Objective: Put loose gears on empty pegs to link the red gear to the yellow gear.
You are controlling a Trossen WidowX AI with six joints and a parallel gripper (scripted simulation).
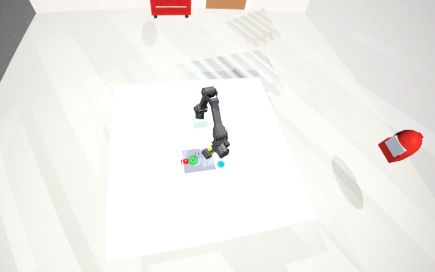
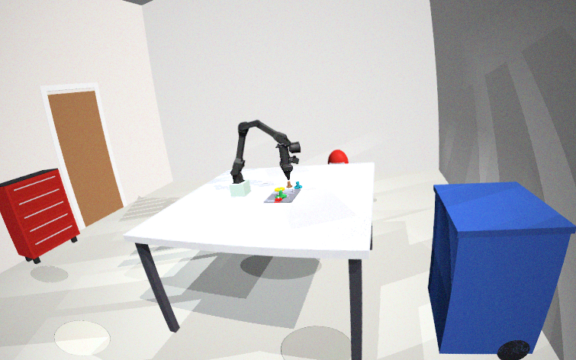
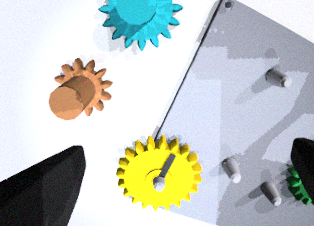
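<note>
Red drawer cabinet [image 1: 170,7] [image 2: 37,214], brown door [image 1: 226,4] [image 2: 85,156] in white frame, blue wheeled bin [image 2: 500,286], rounded red object [image 1: 409,142] [image 2: 337,156]
</note>
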